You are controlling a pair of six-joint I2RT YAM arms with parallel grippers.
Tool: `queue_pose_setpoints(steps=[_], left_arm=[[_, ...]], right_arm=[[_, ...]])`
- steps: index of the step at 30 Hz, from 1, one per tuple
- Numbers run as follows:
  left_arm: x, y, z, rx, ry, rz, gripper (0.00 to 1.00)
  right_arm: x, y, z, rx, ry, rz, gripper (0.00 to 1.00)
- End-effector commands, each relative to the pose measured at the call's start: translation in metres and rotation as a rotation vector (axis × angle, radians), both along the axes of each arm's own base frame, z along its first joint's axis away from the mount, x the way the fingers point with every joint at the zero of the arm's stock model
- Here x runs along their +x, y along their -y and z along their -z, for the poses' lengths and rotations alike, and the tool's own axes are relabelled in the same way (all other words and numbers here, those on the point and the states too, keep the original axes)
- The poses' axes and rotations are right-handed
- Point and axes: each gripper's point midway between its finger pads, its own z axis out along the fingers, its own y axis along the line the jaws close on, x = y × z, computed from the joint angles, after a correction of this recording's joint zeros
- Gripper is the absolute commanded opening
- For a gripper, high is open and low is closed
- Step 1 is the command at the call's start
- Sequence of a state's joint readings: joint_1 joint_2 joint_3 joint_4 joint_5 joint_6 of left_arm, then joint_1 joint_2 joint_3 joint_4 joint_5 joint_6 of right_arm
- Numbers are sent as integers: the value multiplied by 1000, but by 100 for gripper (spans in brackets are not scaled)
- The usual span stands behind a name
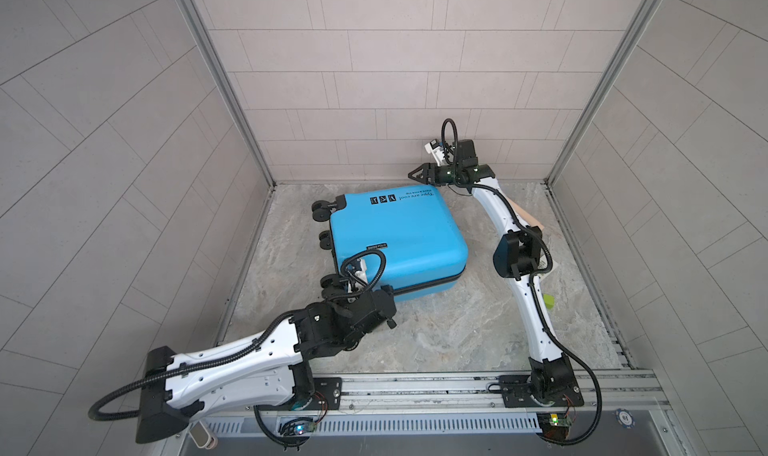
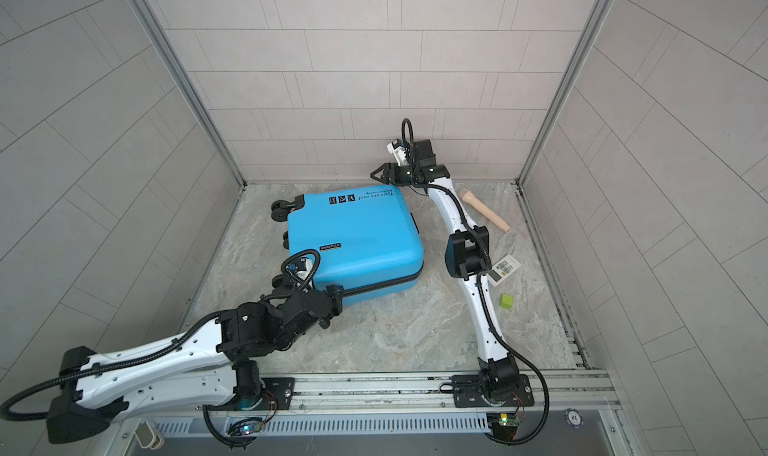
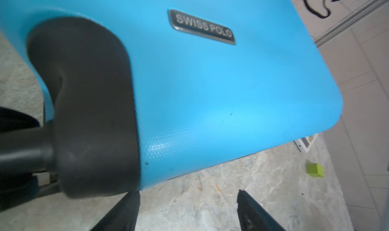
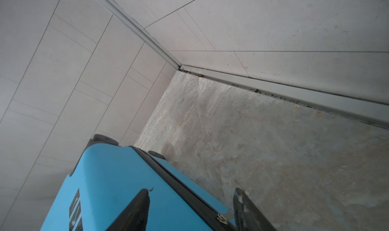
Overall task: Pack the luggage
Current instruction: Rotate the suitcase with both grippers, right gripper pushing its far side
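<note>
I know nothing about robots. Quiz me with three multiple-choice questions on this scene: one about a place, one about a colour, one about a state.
1. The suitcase shell is: A) red B) blue C) yellow
2. The green cube lies: A) on the suitcase B) on the table, right of the right arm C) in a bowl
3. The suitcase is: A) lying shut B) lying open C) standing on wheels
B: blue in every view. B: it sits on bare table. A: the halves meet along the black zipper.

badge (image 3: pixel 201 27): "SWISS POLO" | luggage (image 1: pixel 395 233) face: "Type are cool" | chip (image 1: pixel 624 417): "10"
</note>
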State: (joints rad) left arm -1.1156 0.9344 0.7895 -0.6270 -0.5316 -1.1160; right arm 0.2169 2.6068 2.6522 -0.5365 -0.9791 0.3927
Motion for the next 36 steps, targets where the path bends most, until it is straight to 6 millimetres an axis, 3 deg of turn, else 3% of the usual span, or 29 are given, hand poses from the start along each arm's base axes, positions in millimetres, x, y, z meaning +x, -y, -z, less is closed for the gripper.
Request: queue_pose_setpoints(steps=[1,5,9,16,24,30,36], left_arm=[[19,-28,-3,83,54,-68,78],[31,-59,-6,102,68,-139,78],[39,-85,0,66,50,-201,78],[54,-104,12,55,9,-238,78],[86,-95,3,85,22,-170,78],[111,-67,-5,79,57,-37,78],[122,-40,-8,42,83,86,79]], right_arm=[[-39,-15,7,-25,-52,-130,63],[-63,-15,7,-26,-74,-192,60],[-101,-20,7,-52,-78,-272,59],[-160,-29,9,-91,-84,-323,57],[-225,-32,24,-173,-76,-301,56],[-268,-25,27,-220,-56,-303,57],[-311,-13,27,-244,-43,-298,57]])
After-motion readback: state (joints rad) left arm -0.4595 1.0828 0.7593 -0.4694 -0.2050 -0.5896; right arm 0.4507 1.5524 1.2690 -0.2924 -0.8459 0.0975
